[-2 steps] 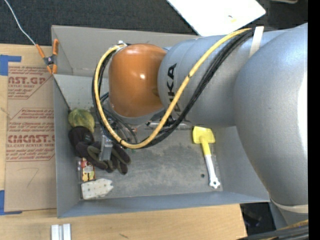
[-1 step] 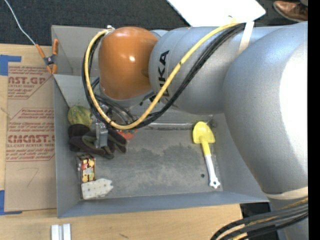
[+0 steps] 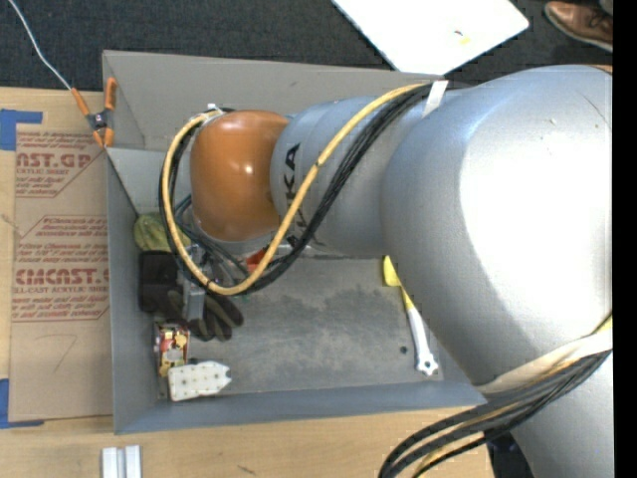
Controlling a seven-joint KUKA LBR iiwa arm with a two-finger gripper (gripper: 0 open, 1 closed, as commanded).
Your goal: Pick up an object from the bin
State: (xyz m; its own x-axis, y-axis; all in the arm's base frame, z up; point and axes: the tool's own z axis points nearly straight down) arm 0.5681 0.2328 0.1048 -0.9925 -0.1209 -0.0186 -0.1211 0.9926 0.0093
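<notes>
— End effector (image 3: 211, 312) is low in the left end of the bin (image 3: 328, 406), tucked under the orange cover (image 3: 231, 172) on the wrist
— Clenched or released?
— Cannot tell from where I stand; the cover and the cables (image 3: 299, 197) hide most of it
— What is it nearest to?
— A black block (image 3: 154, 279) lies against the left wall, touching it or just beside it, I can't say which. A yellow-green crumpled thing (image 3: 149, 232) sits further back along the same wall. Near the front-left corner there's a small red and yellow box (image 3: 171, 345), and just in front of that a white block with holes (image 3: 199, 378)
— Anything else?
— A white tool with a yellow end (image 3: 413, 322) lies well apart on the bin's floor, beside the big grey arm (image 3: 498, 227), and a red-orange scrap (image 3: 257, 259) peeks out beneath the wrist
</notes>
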